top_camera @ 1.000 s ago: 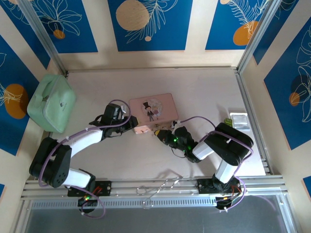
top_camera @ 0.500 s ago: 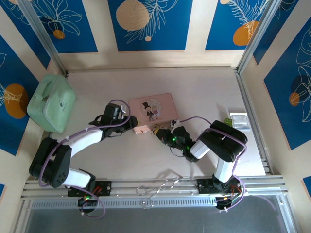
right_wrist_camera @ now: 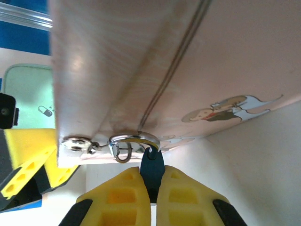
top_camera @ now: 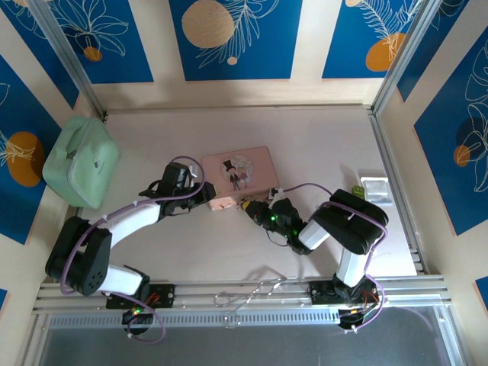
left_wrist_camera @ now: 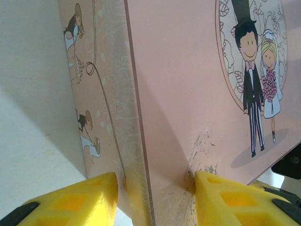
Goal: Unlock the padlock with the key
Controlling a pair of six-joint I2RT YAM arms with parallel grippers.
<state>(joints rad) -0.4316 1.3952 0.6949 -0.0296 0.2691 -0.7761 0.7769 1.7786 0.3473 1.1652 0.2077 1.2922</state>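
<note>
My right gripper (right_wrist_camera: 153, 174) is fully closed on a thin dark teal piece that I take for the key (right_wrist_camera: 152, 161). Its flat head is pinched between my yellow pads and its long axis points straight up the right wrist frame. Directly above its tip, and touching it as far as I can tell, hangs the small silvery padlock (right_wrist_camera: 134, 139). It sits just left of centre in that frame, against the lower edge of the pink tin box (right_wrist_camera: 197, 56), and its curved body lies left to right, across the key's line. I cannot make out the keyhole.

My left gripper (left_wrist_camera: 155, 188) is partly open around the tin's corner at the bottom of the left wrist frame. One pad is on the side wall and the other on the lid, and they seem to be clamping it.

My right arm is the nearer, so the turn falls to it.
</note>
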